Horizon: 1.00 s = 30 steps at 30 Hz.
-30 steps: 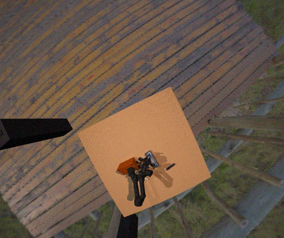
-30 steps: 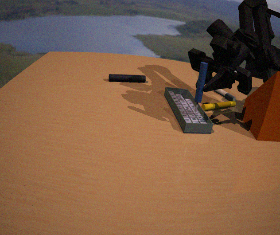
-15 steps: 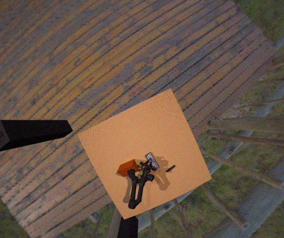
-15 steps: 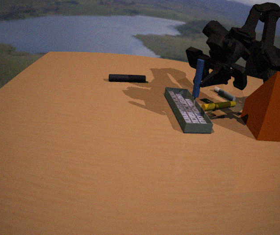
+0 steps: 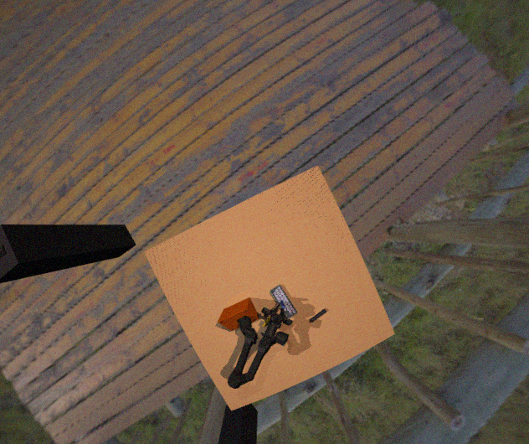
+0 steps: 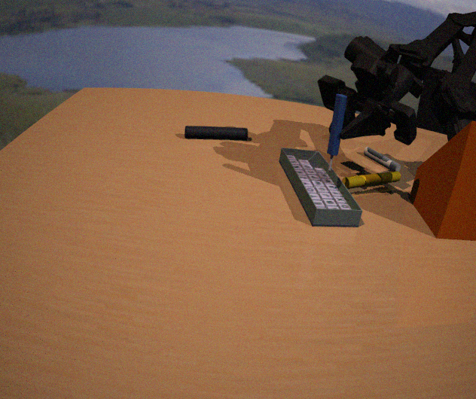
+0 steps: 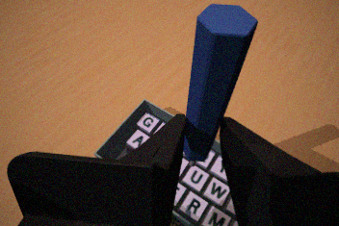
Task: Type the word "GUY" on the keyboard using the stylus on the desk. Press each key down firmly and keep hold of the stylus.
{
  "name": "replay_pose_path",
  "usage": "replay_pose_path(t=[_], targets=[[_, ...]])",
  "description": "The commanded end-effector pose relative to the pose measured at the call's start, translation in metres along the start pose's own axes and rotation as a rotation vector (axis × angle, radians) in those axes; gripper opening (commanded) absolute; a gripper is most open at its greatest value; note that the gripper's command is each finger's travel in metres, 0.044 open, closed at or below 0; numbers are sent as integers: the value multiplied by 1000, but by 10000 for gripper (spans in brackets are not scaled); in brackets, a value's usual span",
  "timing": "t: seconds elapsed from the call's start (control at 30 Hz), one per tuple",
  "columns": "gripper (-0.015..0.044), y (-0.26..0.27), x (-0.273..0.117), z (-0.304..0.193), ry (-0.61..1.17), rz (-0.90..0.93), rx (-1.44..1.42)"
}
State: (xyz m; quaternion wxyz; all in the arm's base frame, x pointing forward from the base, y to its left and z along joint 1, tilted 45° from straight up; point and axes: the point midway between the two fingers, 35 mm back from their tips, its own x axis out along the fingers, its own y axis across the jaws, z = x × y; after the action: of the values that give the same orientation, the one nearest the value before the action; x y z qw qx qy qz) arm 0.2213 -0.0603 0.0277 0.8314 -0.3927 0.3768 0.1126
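Gripper [image 5: 278,307] [image 6: 369,132] [image 7: 202,123] was clamped on the blue stylus [image 5: 282,304] [image 6: 337,124] [image 7: 218,63]. Its tip stood over the keyboard [image 5: 277,289] [image 6: 337,217] [image 7: 120,128]; U lay nearby.

Keyboard [image 5: 275,292] [image 6: 336,217] [image 7: 116,138] keycaps, left of the stylus [image 5: 282,304] [image 6: 337,124] [image 7: 214,68] in the wrist view: G, A
Keycaps below the stylus: U, W, R, M

Matte black arm [image 5: 255,353] [image 6: 427,47], slim paired link bars, chunky angular joint housings; black pincer [image 5: 274,315] [image 6: 337,129] [image 7: 202,123], broad wedge-shaped fingers, rounded corner at nine o'clock in wrist view.
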Motion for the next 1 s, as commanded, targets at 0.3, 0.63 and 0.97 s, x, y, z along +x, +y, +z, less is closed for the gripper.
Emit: replay_pose_path(t=[0.3, 0.63, 0.97], targets=[[0, -4, 1, -3, -9, -7, -7], [0, -3, 6, -15, -9, -9, -7], [0, -3, 6, -15, -9, -9, -7]])
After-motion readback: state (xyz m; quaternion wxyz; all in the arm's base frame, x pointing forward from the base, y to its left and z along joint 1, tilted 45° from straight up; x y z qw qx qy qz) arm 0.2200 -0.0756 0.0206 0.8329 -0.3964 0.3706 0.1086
